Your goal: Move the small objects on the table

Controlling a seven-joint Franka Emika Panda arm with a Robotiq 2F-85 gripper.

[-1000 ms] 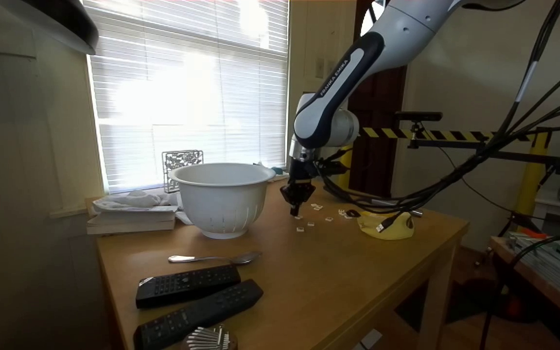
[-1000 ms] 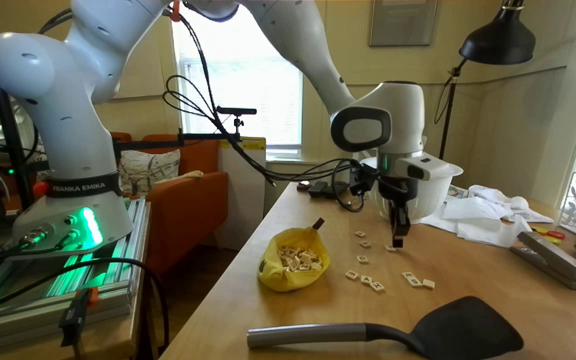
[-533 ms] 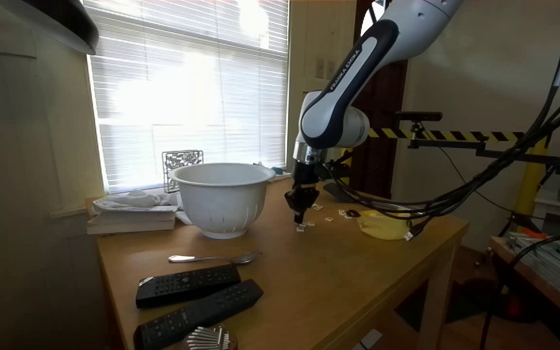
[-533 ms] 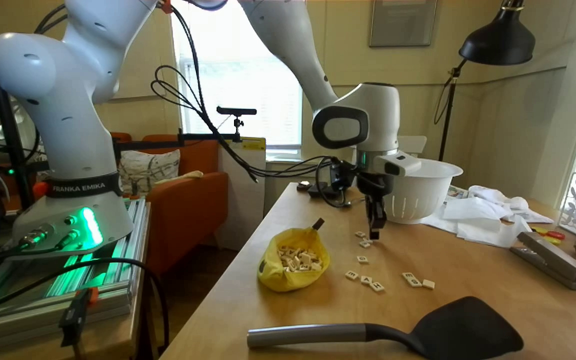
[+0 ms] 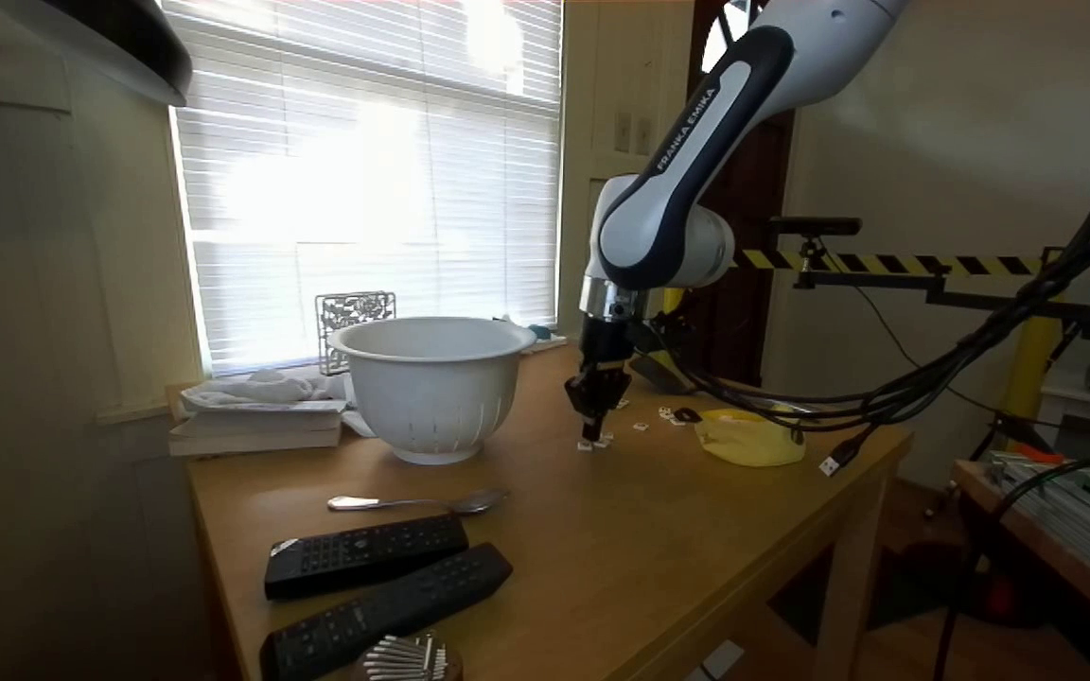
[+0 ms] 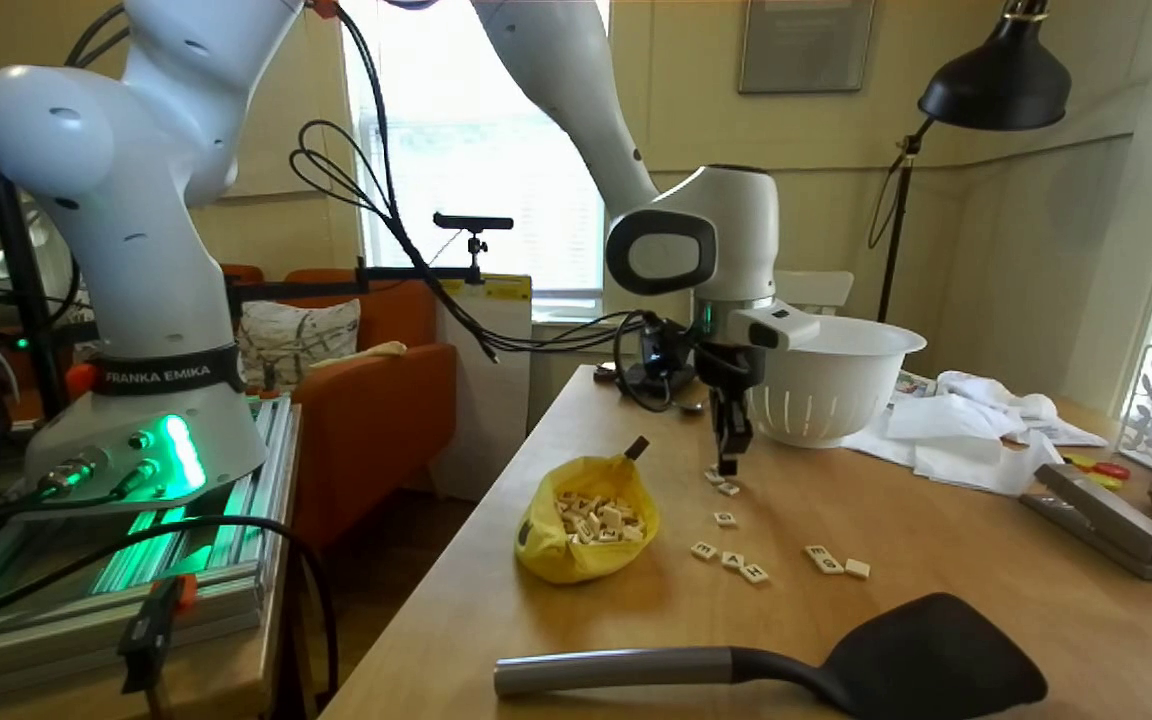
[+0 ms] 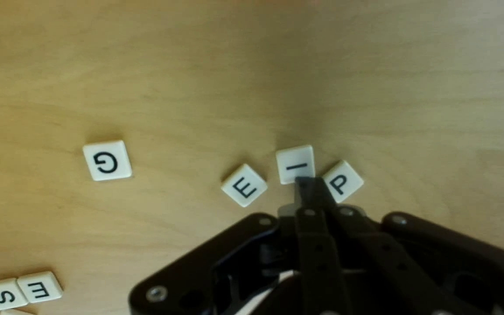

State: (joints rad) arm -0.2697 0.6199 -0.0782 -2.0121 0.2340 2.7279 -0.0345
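Gripper (image 7: 314, 188) jaws clenched, nothing seen between; its end overlaps a corner of tile I (image 7: 295, 162), contact uncertain. Tile P (image 7: 344, 182) just beside, tile E (image 7: 244, 186) near, tile G (image 7: 108, 160) farther along the table (image 7: 182, 87). Likely light, stiff, slide-prone; pinch opposite edges.

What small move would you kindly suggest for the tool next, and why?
Perhaps a gentle nudge of the I tile toward the yellow pouch, which holds other tiles: the tool looks shut, its tip covers that tile's corner in the wrist view, and the P tile sits close beside.
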